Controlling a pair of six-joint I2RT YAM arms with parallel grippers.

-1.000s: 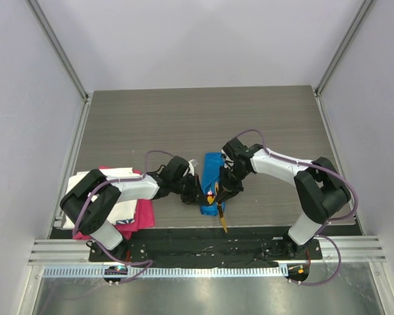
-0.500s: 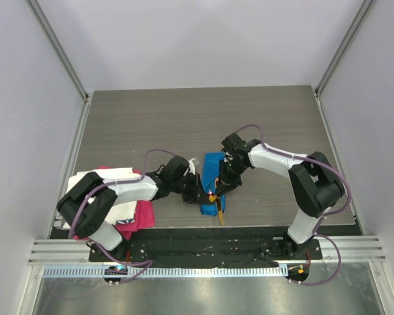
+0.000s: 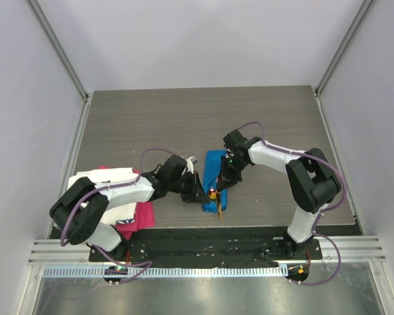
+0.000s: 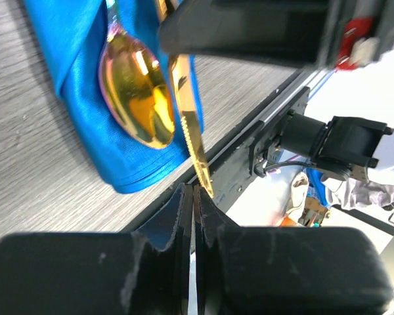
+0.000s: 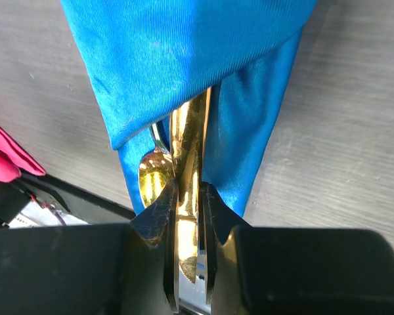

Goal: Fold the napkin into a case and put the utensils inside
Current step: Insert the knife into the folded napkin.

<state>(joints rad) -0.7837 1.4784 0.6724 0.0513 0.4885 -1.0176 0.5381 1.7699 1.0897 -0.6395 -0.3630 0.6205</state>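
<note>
We show the right gripper [image 5: 187,197] clamping the knife [image 5: 190,131], with the spoon [image 5: 152,172] beside it. The left gripper [image 4: 192,197] is closed and empty, facing the case [image 4: 59,59].

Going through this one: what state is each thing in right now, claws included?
napkin: folded into a narrow case, flat on the table.
spoon: handle under the fold, bowl sticking out.
knife: pinched by the right claw, partly under the fold, blade end out.
right claw: shut on knife.
left claw: shut, empty.
white cloth: lying on the pink cloth.
pink cloth: partly covered.
</note>
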